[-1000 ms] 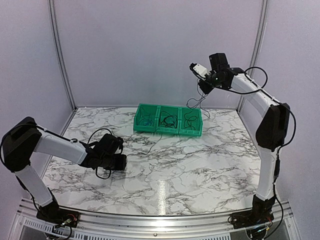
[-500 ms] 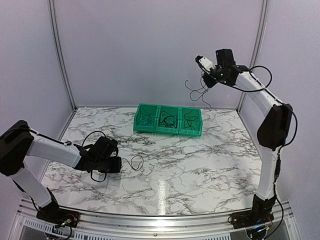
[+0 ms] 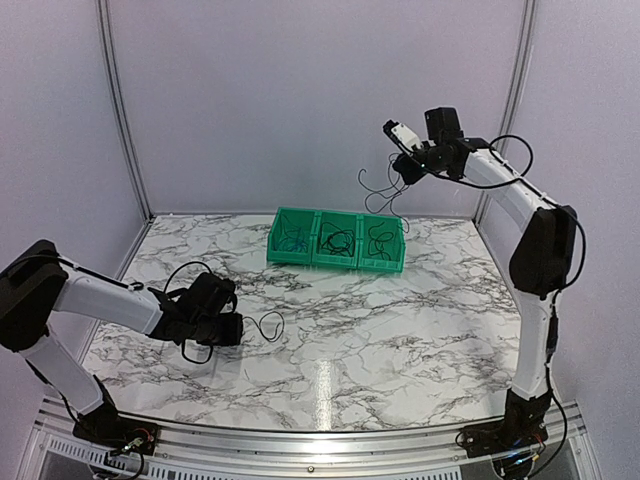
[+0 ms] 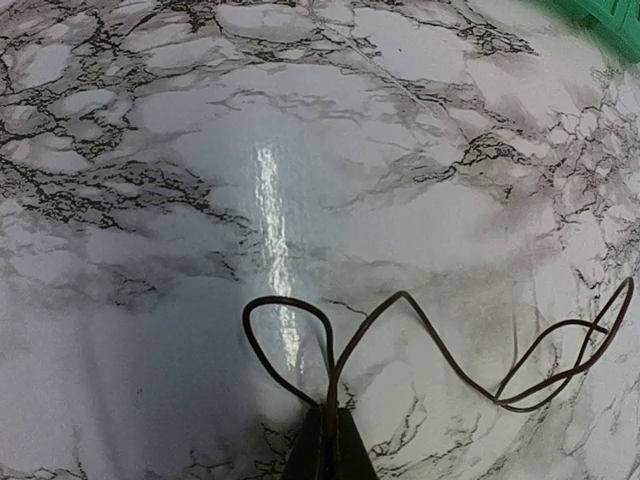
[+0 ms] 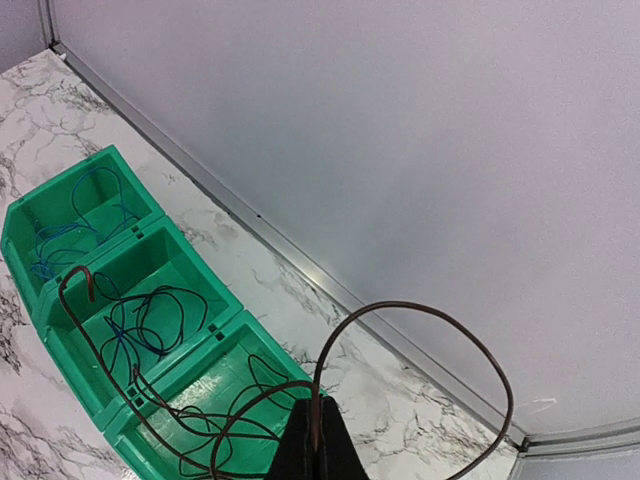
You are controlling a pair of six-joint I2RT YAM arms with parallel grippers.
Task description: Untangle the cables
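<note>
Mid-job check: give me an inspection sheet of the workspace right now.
Surface: marble-patterned table, a glare streak, nothing spilled.
Job's things: looped dark cable lying on the table, pinched by the left gripper; hanging dark cable dangling from the right gripper; binned cables, blue and black, in all three compartments of the green bin.
Clutter: nothing seen.
Grippers: left shut on its cable, low by the table; right shut on its cable, high above the bin.
Cables: thick black arm cables loop along both arms.
Surroundings: plain wall panels, metal frame posts.
</note>
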